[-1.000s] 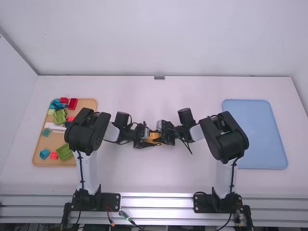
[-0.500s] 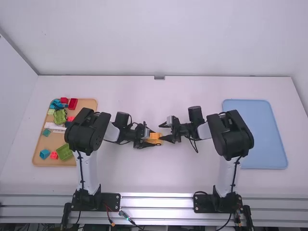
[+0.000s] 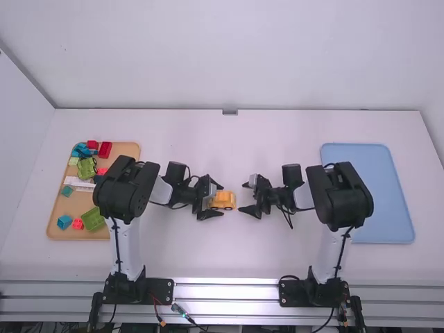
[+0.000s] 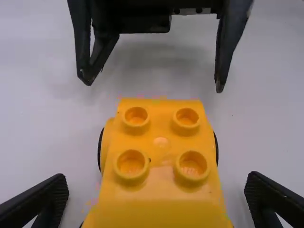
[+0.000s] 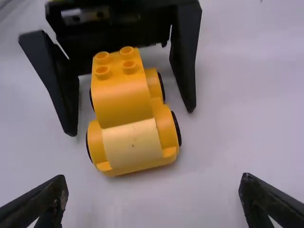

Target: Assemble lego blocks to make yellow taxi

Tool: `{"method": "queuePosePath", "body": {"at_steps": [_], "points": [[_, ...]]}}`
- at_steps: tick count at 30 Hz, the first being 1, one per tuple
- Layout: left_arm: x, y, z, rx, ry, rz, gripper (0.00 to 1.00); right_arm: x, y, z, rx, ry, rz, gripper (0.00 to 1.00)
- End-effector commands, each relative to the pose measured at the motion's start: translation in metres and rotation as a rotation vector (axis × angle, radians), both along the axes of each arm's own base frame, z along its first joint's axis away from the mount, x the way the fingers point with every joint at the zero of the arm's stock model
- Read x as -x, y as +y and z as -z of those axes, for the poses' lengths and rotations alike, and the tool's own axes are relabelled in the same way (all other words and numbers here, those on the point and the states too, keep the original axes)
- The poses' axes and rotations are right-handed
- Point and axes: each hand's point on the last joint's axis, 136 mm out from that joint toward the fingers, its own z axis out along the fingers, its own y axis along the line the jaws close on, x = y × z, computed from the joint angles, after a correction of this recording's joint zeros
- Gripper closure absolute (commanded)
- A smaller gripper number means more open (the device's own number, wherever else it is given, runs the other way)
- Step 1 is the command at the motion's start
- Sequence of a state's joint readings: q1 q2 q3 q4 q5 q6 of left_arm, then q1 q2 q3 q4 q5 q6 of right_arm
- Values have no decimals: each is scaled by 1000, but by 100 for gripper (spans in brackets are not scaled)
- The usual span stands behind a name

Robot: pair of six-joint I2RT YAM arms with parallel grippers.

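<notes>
While the taxi (image 4: 159, 142) stands on the table (image 3: 229, 250) between the wide-spread, empty fingers of the left gripper (image 3: 221, 200), the right gripper (image 3: 243, 198), gaping and empty too, has backed off beyond it; the build looks finished, release included.

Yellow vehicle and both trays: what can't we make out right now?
- Vehicle's near end, left wrist view: cut off by the bottom edge.
- Its underside, all views: faces the table.
- Wooden tray's right part, high view: behind the left arm.
- Blue tray's left part, high view: behind the right arm.
- Studs on the tray blocks, high view: too small.
</notes>
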State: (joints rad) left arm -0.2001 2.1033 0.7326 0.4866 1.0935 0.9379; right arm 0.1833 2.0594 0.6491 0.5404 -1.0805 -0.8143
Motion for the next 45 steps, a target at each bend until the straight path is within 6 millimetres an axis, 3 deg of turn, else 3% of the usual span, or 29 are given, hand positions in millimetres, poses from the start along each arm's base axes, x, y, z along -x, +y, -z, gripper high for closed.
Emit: {"method": "queuePosePath", "body": {"at_steps": [1, 7, 16, 22, 27, 30, 35, 39, 44, 45], "points": [[0, 1, -14, 4, 1, -13, 1, -3, 5, -2, 43, -37, 10, 1], [-2, 19, -40, -74, 16, -90, 1, 0, 24, -3, 53, -50, -39, 1], [22, 56, -101, -125, -107, -80, 1, -2, 61, 2, 71, -90, -98, 1], [27, 70, -109, -137, -109, -104, 1, -2, 83, 9, 4, -68, -141, 1], [30, 74, -104, -138, -92, -117, 1, -2, 87, 7, -10, -58, -161, 1], [31, 73, -102, -137, -106, -113, 1, -1, 87, 7, -10, -54, -163, 8], [30, 74, -100, -137, -118, -119, 1, 0, 88, 6, -21, -41, -165, 36], [31, 73, -100, -137, -117, -115, 1, 2, 88, 3, -35, -36, -178, 49], [29, 75, -100, -137, -116, -124, 1, -2, 86, -1, -37, -20, -155, 55], [29, 75, -100, -138, -116, -123, 1, -7, 83, -6, -41, -8, -136, 62]]}}
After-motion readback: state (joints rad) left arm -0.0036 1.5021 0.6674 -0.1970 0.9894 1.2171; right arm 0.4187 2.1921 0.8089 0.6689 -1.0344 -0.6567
